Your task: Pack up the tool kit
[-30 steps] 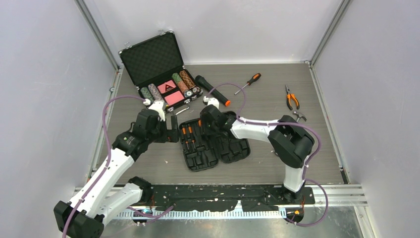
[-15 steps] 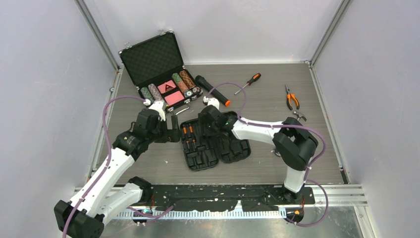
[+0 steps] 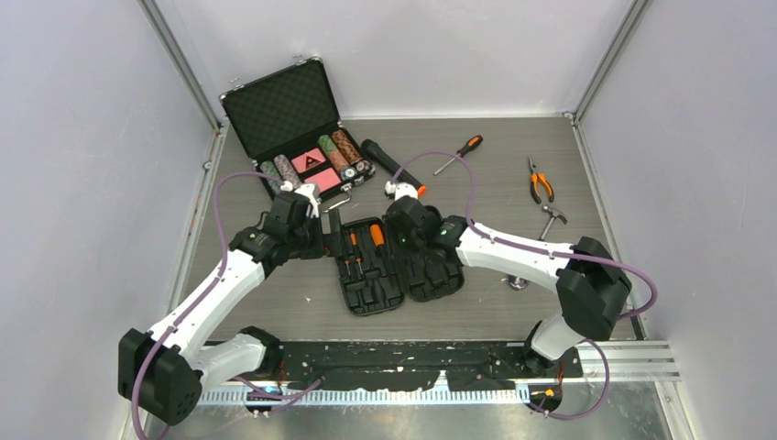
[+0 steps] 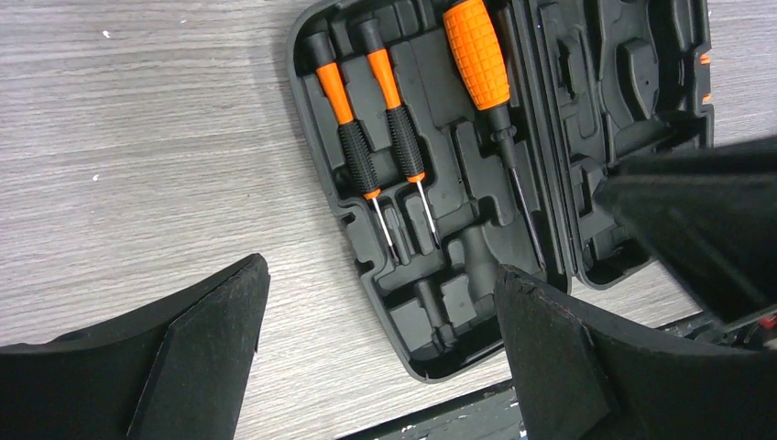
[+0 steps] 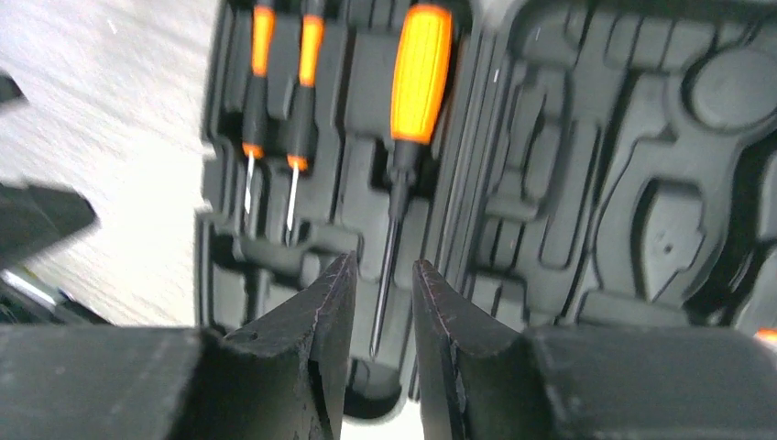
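Tool kit case (image 3: 371, 291) lies open mid-surface (image 3: 476, 307). We count 3 screwdrivers (image 4: 396, 119) seated in its left half. We judge the loose screwdriver (image 3: 459, 153), pliers (image 3: 540, 181) and hammer (image 3: 551, 217) unpacked, well apart to the right. Left end effector (image 4: 380, 280) gapes empty; right end effector (image 5: 383, 266) is narrowly parted, holding nothing.

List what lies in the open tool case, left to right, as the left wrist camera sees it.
First slim screwdriver → second slim screwdriver → thick orange-handled screwdriver → the case's other moulded half.
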Available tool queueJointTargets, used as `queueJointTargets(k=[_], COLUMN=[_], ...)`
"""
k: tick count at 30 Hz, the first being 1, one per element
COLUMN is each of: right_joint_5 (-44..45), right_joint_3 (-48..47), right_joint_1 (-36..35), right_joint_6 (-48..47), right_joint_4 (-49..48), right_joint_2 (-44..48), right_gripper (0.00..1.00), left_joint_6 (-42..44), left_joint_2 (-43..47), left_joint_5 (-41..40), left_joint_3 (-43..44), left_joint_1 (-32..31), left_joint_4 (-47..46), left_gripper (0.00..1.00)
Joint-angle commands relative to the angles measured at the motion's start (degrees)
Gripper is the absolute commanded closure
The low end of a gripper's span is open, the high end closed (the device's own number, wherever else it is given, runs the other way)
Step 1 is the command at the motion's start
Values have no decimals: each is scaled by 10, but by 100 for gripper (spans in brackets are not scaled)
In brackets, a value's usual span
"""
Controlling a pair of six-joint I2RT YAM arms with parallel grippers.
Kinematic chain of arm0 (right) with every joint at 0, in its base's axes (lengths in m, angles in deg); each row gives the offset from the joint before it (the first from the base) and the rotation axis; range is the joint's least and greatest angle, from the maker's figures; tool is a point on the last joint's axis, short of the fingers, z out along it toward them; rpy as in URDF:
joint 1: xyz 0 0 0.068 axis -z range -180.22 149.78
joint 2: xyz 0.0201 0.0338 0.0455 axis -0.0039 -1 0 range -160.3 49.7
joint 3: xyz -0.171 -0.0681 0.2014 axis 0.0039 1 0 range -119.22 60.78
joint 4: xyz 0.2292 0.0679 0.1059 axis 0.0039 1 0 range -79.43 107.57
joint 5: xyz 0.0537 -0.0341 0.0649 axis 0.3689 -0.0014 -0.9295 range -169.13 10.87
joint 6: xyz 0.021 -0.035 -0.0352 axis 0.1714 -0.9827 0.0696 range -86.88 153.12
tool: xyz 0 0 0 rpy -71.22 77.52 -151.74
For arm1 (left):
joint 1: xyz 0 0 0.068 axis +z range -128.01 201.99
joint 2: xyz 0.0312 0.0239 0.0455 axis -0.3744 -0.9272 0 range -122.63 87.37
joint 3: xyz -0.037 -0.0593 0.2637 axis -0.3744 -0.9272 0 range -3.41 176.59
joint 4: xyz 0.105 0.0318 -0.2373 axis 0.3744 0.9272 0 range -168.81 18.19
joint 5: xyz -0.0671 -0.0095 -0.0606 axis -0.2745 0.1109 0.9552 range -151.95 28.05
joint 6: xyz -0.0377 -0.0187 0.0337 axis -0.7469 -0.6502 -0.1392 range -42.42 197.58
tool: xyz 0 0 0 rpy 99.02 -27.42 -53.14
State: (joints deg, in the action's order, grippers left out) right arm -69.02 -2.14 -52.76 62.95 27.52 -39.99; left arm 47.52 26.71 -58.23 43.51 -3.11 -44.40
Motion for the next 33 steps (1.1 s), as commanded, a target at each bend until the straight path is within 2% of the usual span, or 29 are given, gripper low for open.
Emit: queueJointTargets(k=[1, 6, 11, 26, 28, 33], right_joint_5=[-16, -3, -32, -48, -41, -24], right_joint_3=[19, 38, 40, 2, 0, -10], right_joint_1=[-29, -49, -52, -53, -53, -52], right_joint_6=[18, 44, 50, 52, 52, 57], right_joint_4=[65, 76, 62, 56, 60, 68], right_joint_2=[13, 3, -21, -81, -83, -87], right_gripper=[66, 66, 67, 74, 76, 92], left_joint_6=[-15, -13, -19, -53, -54, -55], left_joint_2=[7, 36, 53, 68, 69, 69], left_joint_5=[-6, -26, -31, 1, 2, 7], left_joint_3=[-2, -32, -62, -105, -105, -104], left_joint_1=[2, 2, 2, 2, 2, 2], left_joint_4=[-23, -17, -17, -39, -39, -40], left_gripper=[7, 7, 6, 6, 6, 6])
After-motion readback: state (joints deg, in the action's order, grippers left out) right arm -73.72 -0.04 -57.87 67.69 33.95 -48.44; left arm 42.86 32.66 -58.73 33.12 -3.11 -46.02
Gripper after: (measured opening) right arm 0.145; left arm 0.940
